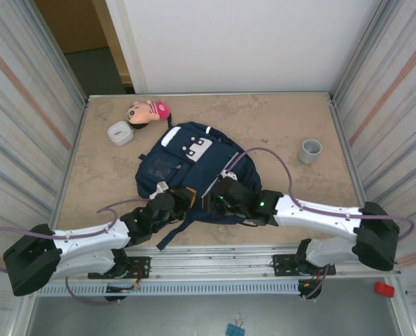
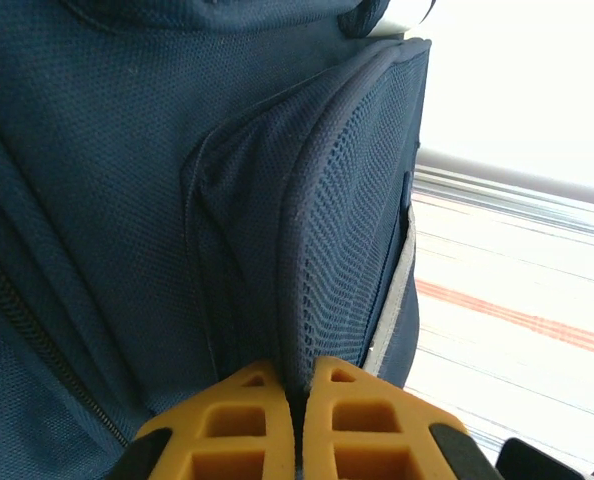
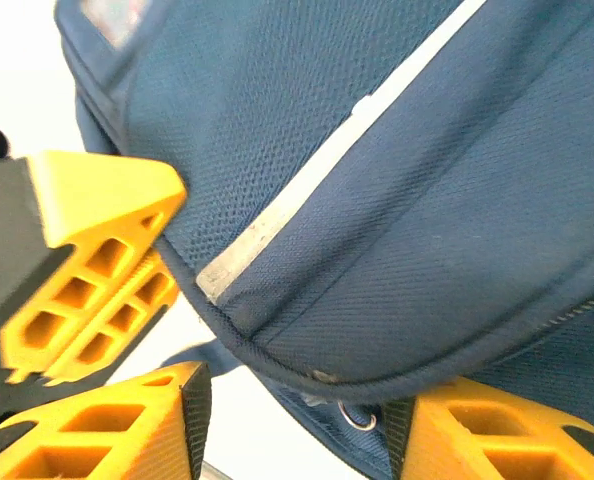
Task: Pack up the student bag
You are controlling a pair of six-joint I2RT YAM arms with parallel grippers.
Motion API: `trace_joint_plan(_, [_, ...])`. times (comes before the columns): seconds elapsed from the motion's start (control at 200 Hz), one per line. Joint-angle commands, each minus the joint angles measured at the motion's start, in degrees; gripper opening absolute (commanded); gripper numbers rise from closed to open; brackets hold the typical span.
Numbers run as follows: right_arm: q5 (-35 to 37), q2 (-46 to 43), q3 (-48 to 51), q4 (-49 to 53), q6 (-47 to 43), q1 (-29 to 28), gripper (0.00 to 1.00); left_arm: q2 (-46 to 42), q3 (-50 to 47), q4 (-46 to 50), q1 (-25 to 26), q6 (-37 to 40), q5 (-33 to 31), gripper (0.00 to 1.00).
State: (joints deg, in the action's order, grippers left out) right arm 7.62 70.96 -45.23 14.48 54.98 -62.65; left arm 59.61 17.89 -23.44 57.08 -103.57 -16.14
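Observation:
The student bag (image 1: 187, 164), a navy-blue backpack with white patches, lies in the middle of the table. My left gripper (image 1: 185, 197) is at its near edge. In the left wrist view that gripper (image 2: 299, 400) is shut on a raised fold of the student bag (image 2: 127, 200), pinched between its yellow fingers. My right gripper (image 1: 218, 196) is just to the right, at the same edge. Its jaws (image 3: 297, 430) stand open around the bag's piped rim (image 3: 377, 200), where a small metal ring (image 3: 355, 415) hangs. The left gripper's yellow fingers (image 3: 97, 270) show beside it.
A doll with a pink top (image 1: 148, 112) and a small white container (image 1: 120, 133) lie at the back left. A grey cup (image 1: 309, 150) stands at the right. Corrugated walls close in both sides of the table (image 1: 278, 126).

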Motion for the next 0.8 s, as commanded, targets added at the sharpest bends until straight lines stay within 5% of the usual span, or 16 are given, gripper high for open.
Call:
trace_joint_plan(0.0, [-4.75, -3.66, 2.71, -6.48, 0.27, 3.46, 0.53, -2.31, 0.37, -3.28, -0.02, 0.55, -0.07, 0.00])
trace_joint_plan(0.311, [-12.89, -2.89, 6.05, -15.10, 3.84, 9.81, 0.54, -1.39, 1.15, -5.30, -0.15, 2.45, 2.12, 0.00])
trace_joint_plan(0.406, [-12.55, -2.71, 5.81, -15.69, 3.23, 11.04, 0.32, -0.87, 2.03, -4.24, -0.21, 3.63, 3.76, 0.04])
trace_joint_plan(0.511, [-14.85, -2.89, 5.69, -17.82, 2.12, 12.73, 0.08, -0.35, 2.55, -3.63, -0.22, 4.24, 5.28, 0.21])
trace_joint_plan(0.631, [-16.28, -3.56, 4.86, -16.93, 0.84, 13.08, 0.03, 0.04, 3.67, -3.64, -0.13, 5.75, 6.38, 0.39])
trace_joint_plan(0.792, [-17.37, -4.66, 4.57, -15.18, 0.32, 13.12, 0.03, 0.90, 5.44, -3.64, -0.17, 7.41, 6.22, 0.42])
